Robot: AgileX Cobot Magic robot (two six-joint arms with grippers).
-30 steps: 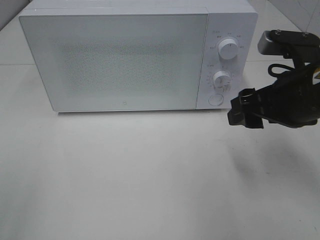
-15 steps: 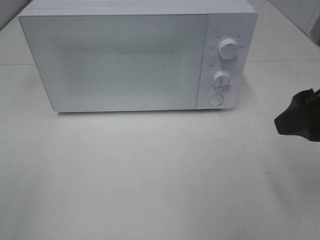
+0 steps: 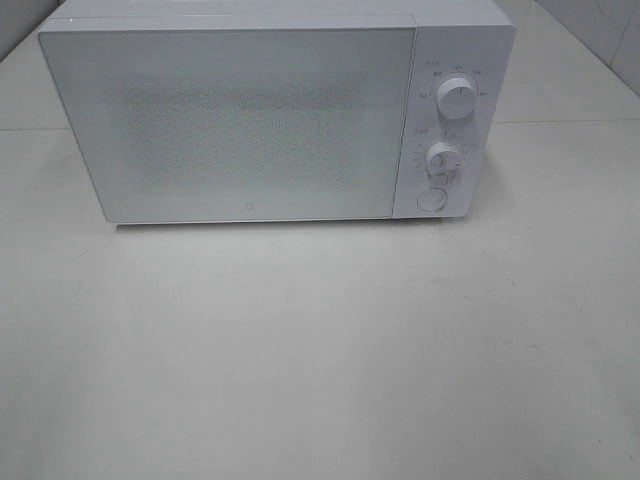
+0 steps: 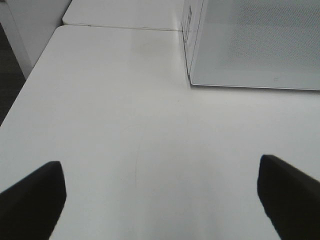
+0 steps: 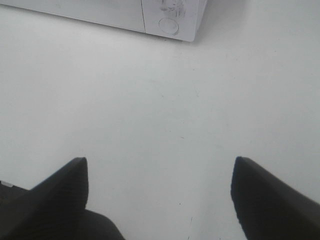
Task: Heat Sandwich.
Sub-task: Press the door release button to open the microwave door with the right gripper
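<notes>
The jaws of the left gripper (image 4: 160,167) are held wide apart, and nothing is gripped between them. Only the dark ends of its fingers (image 4: 35,200) are shown, above the bare white table (image 4: 115,115). The jaws of the right gripper (image 5: 160,162) are likewise set apart, with nothing clamped. Its black fingertips (image 5: 272,200) are seen over the same white surface. Both grippers are shown in the wrist views only.

Well ahead of the left gripper, a front corner of the white microwave (image 4: 250,45) is seen standing on the table. Beyond that, a seam is seen where a second tabletop (image 4: 120,12) is butted against the first. Well ahead of the right gripper, the lower corner of the microwave's control panel is shown.

From the high camera the microwave is seen whole, set at the far side of the table. Its door (image 3: 230,125) is closed flush, and the speckled panel cannot be seen through. To the right of the door an upper dial (image 3: 457,101), a lower dial (image 3: 443,160) and a round button (image 3: 431,199) are stacked one below another.

The sandwich is shown in no view, so its place cannot be told.
</notes>
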